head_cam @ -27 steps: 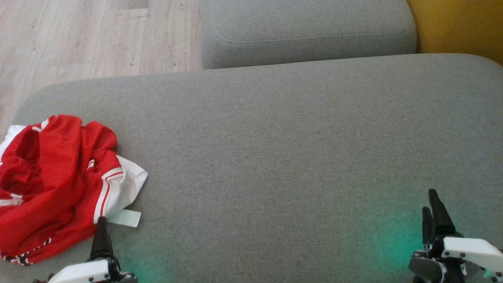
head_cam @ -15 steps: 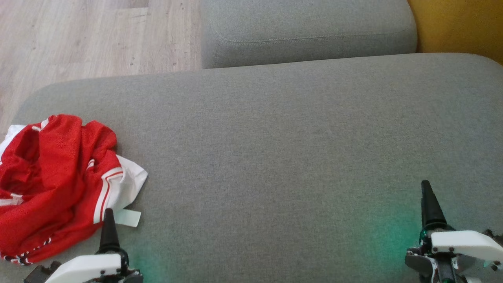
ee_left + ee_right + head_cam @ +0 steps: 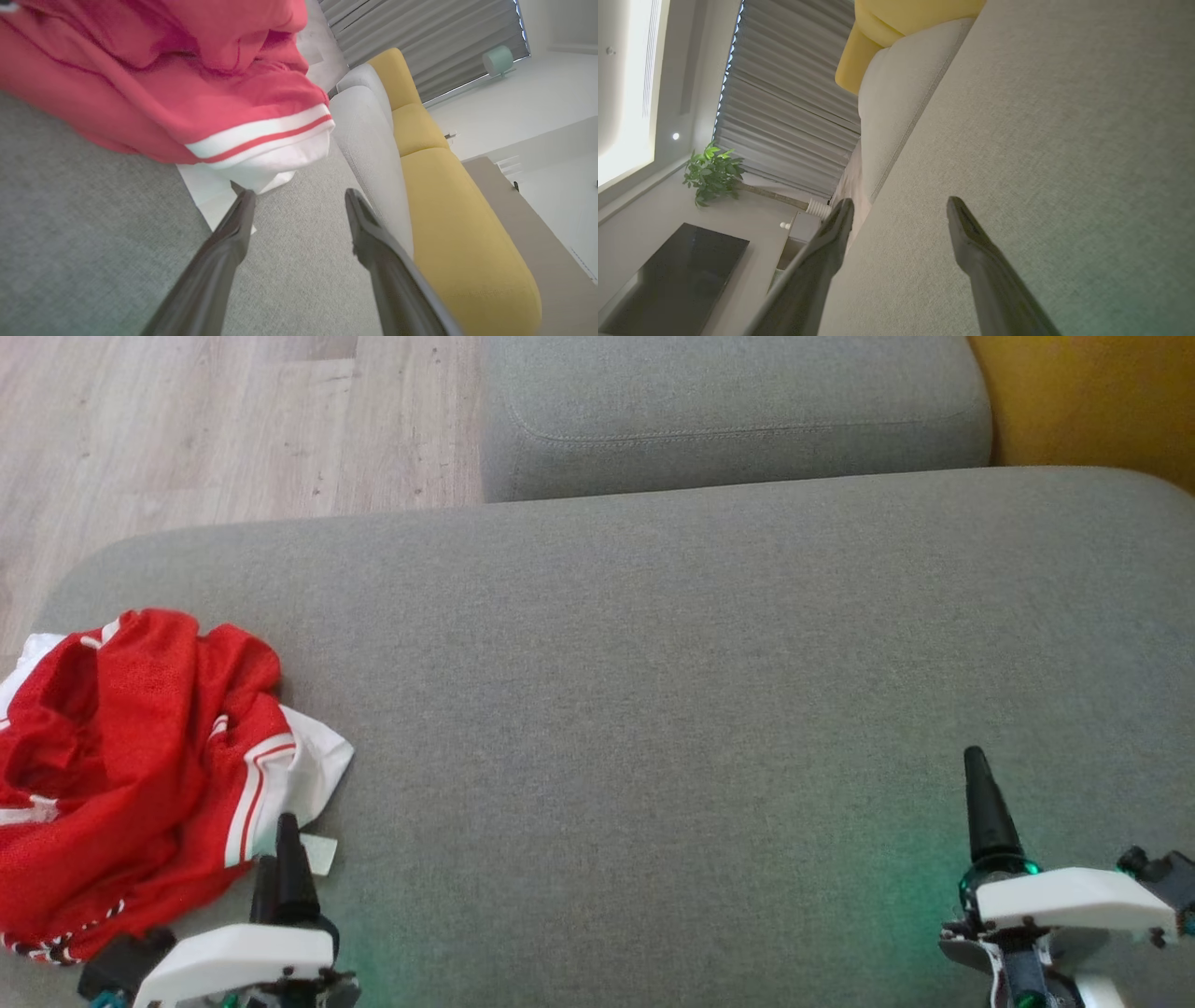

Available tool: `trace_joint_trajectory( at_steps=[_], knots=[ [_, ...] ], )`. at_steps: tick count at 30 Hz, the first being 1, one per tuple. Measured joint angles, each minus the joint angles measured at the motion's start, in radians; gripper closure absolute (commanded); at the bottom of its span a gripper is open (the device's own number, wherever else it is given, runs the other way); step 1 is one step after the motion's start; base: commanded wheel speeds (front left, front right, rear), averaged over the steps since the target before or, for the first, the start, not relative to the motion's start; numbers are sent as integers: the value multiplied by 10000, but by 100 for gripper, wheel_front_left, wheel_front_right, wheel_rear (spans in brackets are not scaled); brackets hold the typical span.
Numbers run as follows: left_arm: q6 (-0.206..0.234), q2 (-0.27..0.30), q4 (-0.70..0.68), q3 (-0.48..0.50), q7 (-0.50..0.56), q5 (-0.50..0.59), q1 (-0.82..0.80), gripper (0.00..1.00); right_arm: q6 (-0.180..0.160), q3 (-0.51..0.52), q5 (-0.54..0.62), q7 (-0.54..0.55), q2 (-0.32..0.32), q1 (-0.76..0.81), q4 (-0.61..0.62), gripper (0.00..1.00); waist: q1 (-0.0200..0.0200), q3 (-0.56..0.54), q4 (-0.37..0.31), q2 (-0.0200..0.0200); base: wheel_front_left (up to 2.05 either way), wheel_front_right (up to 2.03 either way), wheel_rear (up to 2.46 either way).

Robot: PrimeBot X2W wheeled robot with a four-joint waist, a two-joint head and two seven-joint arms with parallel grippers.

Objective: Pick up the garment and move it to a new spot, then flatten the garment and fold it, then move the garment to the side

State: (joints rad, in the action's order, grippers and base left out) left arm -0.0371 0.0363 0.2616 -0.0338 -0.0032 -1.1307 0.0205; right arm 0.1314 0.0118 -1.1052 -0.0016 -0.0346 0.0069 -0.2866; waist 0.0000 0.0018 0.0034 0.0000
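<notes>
Left gripper [image 3: 299,196] sits just beside the shirt [image 3: 121,747], right gripper [image 3: 899,205] well apart; both spread, empty. A shallow pinch at its edge could slip off.

We see soft, even light on the grey cushion [image 3: 653,663], with green glow patches along its near edge. Our wrist views bend at their rims; the garment [image 3: 163,93] blurs close up.

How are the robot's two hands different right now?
The left gripper has its tips right by the red shirt's white edge; the right gripper is far from the shirt. The left gripper points at cloth; the right gripper points over bare grey cushion. Both are open and hold nothing.
</notes>
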Motion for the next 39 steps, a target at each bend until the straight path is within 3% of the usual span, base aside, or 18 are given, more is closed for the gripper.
trace_joint_trajectory(
  at_steps=[39],
  knots=[
    [1183, 263, -945, -1549, -1068, 5032, 2, 0, 0, -1321, 5486, -1058, -21, -152, 604, 0, 0, -242, 32, 0, 0, 0, 0]
  ],
)
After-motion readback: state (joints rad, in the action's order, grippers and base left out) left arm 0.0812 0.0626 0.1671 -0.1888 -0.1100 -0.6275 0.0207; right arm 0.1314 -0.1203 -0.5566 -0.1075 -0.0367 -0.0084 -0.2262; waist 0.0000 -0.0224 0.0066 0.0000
